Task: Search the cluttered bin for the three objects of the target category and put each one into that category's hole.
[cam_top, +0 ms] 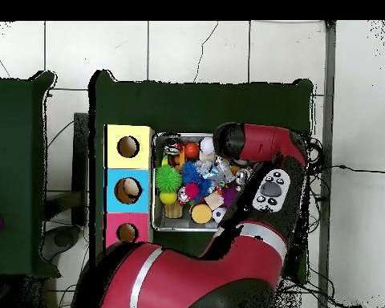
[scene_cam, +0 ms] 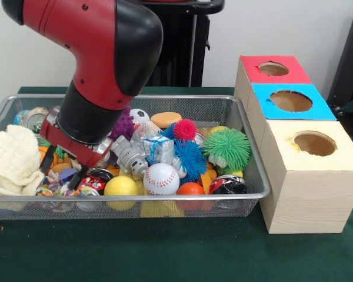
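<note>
The hand (scene_cam: 62, 170) — fingers apart, holding nothing — dips into the bin (scene_cam: 247, 126); searching step, apparently — next, close on a target.

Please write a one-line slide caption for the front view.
Sawyer's gripper reaches into a wire mesh bin of cluttered toys beside three boxes with holes.

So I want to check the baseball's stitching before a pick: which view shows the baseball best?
The front view: the baseball lies unobstructed near the bin's front edge, red stitching visible, beside the yellow ball. The overhead view shows it only as a small white ball beside the arm, no stitching discernible.
</note>
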`<action>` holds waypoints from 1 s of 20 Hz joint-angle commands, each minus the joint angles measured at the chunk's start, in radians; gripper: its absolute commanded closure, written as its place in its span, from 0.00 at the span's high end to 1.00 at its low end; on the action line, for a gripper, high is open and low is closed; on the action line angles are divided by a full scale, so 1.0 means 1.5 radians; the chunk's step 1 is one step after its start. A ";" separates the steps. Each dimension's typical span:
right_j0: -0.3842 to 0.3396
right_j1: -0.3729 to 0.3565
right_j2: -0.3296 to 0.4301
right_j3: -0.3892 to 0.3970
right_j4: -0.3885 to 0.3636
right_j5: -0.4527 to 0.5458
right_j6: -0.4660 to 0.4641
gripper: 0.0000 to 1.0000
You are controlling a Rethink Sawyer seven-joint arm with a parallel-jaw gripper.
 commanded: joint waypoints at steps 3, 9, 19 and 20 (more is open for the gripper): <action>-0.034 0.046 0.097 0.093 0.037 -0.102 0.138 1.00; -0.045 0.054 0.117 0.106 0.051 -0.169 0.138 1.00; -0.067 0.048 0.148 0.139 0.056 -0.240 0.127 1.00; -0.067 0.048 0.148 0.140 0.052 -0.242 0.120 1.00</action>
